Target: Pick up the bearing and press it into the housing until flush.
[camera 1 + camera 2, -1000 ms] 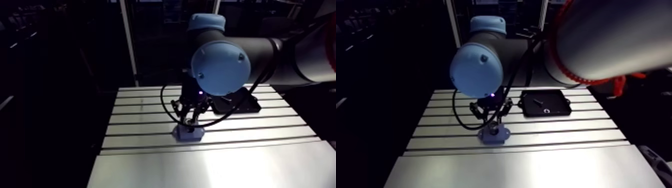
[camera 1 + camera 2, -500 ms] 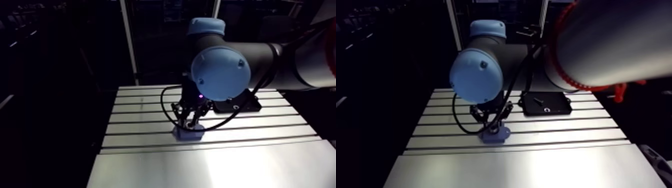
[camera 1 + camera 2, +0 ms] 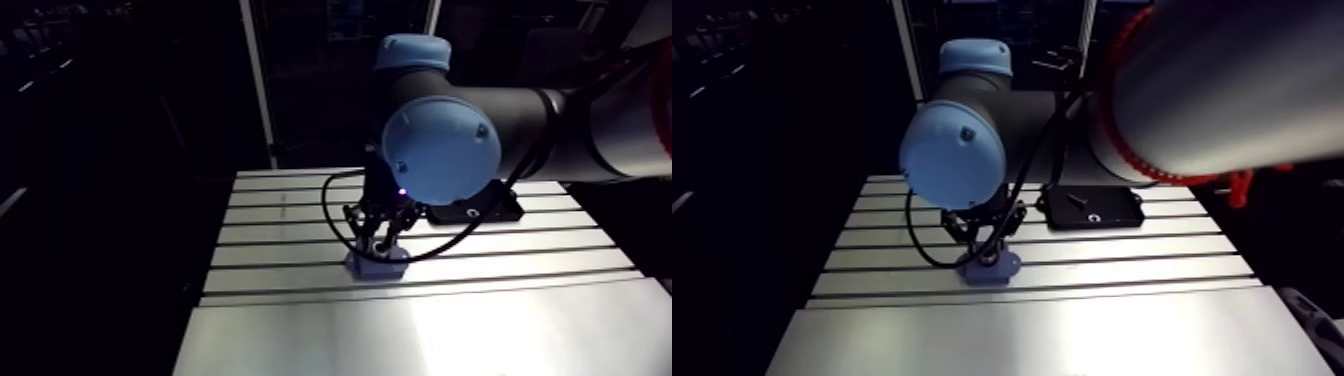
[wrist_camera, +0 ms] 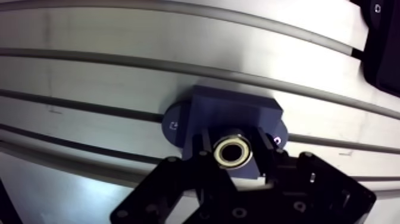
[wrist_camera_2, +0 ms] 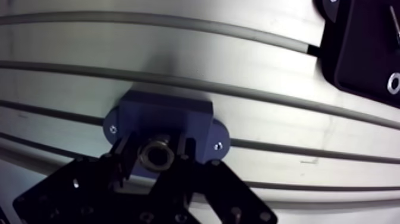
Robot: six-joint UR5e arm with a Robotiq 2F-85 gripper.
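Aluminium bench (image 3: 300,330), slotted, one. Black tray (image 3: 1092,210), far right on the bench, small parts inside. Blue housing (image 4: 235,113), flanged, flat on the bench, nearer than the tray and to its left. Fingers (image 4: 205,146): I read them clamped on either side of the bearing (image 4: 233,151). Bearing, metal ring, held right over the housing; whether it is seated I cannot tell.

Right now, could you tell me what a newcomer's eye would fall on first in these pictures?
In the wrist view, the shiny bearing sits clamped in the gripper, right at the dark-blue housing on the slotted table. In the arm view, a large light-blue joint cap dominates above them, with a black tray farther back.
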